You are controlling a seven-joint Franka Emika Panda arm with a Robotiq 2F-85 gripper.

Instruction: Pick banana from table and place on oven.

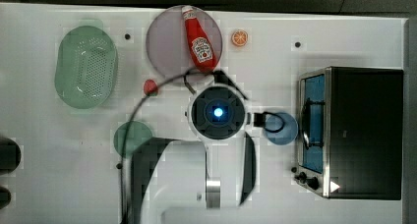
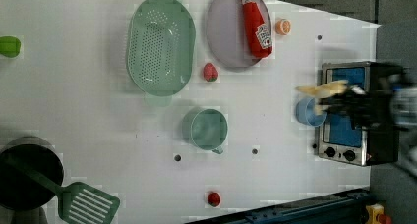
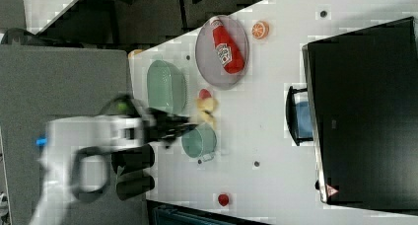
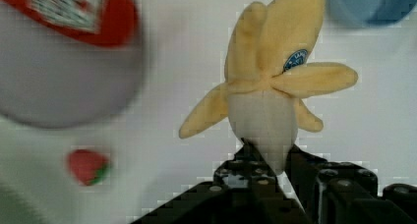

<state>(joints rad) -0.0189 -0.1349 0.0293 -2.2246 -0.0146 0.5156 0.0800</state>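
Claw [image 4: 268, 167] of mine is clenched on the banana [image 4: 275, 81], gripping its pale base with the peel flaps splayed above — held off the desk [image 2: 88, 111], near the blue bowl [image 2: 307, 112] by the oven [image 2: 354, 111] at the desk's edge. From above, my wrist hides the fruit entirely; in the left and right views it is blurred.

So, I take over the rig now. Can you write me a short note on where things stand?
Hand: shut on the banana, gripping its pale end, lifted above the table.
Oven: at the top view's right, its black top bare.
Done: banana picked up.
Left: carry it over the oven, set it on top, release.
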